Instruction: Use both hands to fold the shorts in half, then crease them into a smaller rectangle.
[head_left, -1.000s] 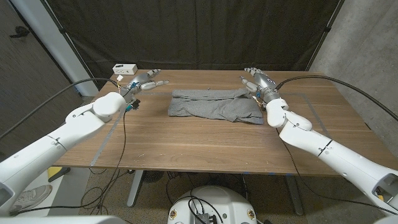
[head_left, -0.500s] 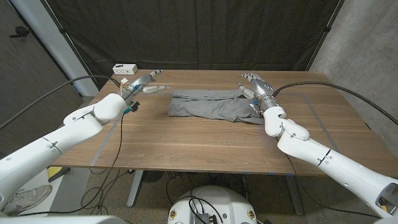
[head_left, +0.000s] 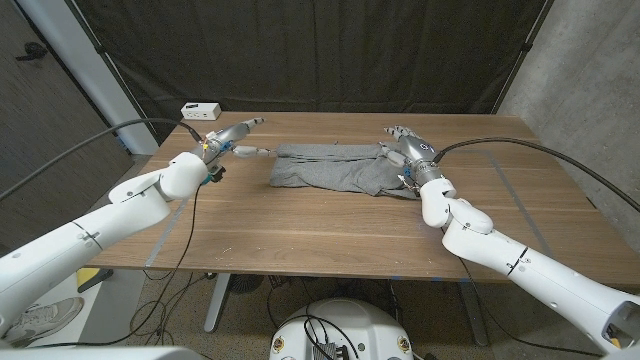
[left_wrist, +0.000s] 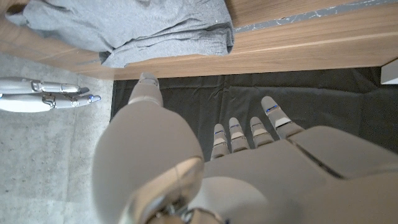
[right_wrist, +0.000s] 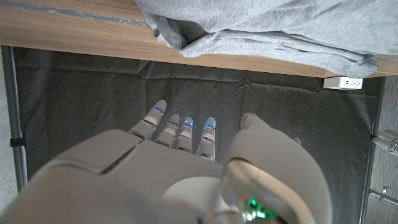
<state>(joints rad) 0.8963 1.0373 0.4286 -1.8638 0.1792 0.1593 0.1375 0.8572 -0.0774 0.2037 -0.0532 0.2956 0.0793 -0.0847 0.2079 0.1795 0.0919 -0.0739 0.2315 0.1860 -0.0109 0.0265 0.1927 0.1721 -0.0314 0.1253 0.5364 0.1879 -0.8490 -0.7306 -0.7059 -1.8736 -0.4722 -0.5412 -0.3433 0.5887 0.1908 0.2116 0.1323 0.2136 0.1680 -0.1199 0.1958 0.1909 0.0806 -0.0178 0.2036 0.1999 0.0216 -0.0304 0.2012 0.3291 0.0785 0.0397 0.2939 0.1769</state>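
Note:
Grey shorts (head_left: 340, 168) lie crumpled across the far middle of the wooden table (head_left: 320, 230), also seen as grey cloth (left_wrist: 137, 28) in the left wrist view and as shorts (right_wrist: 273, 28) in the right wrist view. My left hand (head_left: 235, 135) hovers just off the shorts' left end with fingers stretched toward them, holding nothing. My right hand (head_left: 405, 148) is at the shorts' right end with fingers spread, beside or just over the cloth; no grip shows. The left wrist view shows my left hand (left_wrist: 249, 134) open and my right hand (left_wrist: 43, 93) across the cloth.
A white power strip (head_left: 201, 109) sits at the table's far left corner. Black curtains hang behind the table. Cables run along both arms. Bare wood lies in front of the shorts.
Both hands have moved inward toward the shorts: the left one to the right, the right one to the left and slightly nearer. The shorts have not moved.

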